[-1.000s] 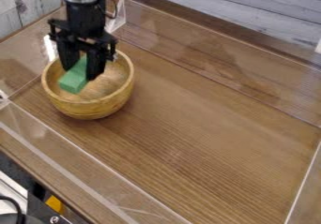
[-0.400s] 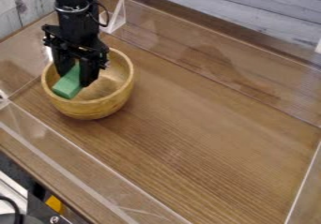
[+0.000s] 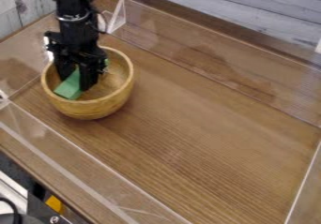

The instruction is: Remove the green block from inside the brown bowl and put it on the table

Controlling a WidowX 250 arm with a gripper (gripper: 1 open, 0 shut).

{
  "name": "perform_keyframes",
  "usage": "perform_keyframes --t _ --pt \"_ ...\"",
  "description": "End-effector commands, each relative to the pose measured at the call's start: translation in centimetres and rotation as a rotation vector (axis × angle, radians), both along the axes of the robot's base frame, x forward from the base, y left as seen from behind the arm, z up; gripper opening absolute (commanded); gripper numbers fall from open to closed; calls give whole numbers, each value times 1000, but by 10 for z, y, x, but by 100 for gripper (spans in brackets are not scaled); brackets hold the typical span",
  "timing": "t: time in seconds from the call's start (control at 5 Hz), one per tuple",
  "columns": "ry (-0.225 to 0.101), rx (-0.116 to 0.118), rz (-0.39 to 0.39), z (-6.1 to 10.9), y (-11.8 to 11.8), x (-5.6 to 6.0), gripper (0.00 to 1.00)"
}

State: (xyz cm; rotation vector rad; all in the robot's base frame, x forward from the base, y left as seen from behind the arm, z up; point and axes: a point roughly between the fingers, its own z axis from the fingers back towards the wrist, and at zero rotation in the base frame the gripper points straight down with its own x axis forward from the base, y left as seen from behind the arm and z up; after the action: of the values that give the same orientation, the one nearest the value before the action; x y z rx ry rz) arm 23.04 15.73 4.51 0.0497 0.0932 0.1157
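In the single camera view, the green block [image 3: 69, 83] lies inside the brown bowl [image 3: 104, 102], toward its left side, beneath the black gripper [image 3: 82, 68]. Its long axis runs diagonally, from the lower left up toward the upper right, where the dark fingers cover its far end. The block is a plain bright green bar, flat-faced and elongated. The bowl is round and tan-brown, with a thick, smooth rim and a curved wall. It sits on the bench [image 3: 207, 125], a glossy brown surface with streaky wood grain. The fingers reach into the bowl around the block's upper part; whether they grasp it or stand released, I cannot tell.
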Motion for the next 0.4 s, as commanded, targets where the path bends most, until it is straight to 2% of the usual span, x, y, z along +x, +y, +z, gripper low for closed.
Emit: perform_keyframes --t 0.0,0.2 --pt "-28 15 -13 -1 15 -4 0" --pt "-28 13 53 4 16 -8 0"
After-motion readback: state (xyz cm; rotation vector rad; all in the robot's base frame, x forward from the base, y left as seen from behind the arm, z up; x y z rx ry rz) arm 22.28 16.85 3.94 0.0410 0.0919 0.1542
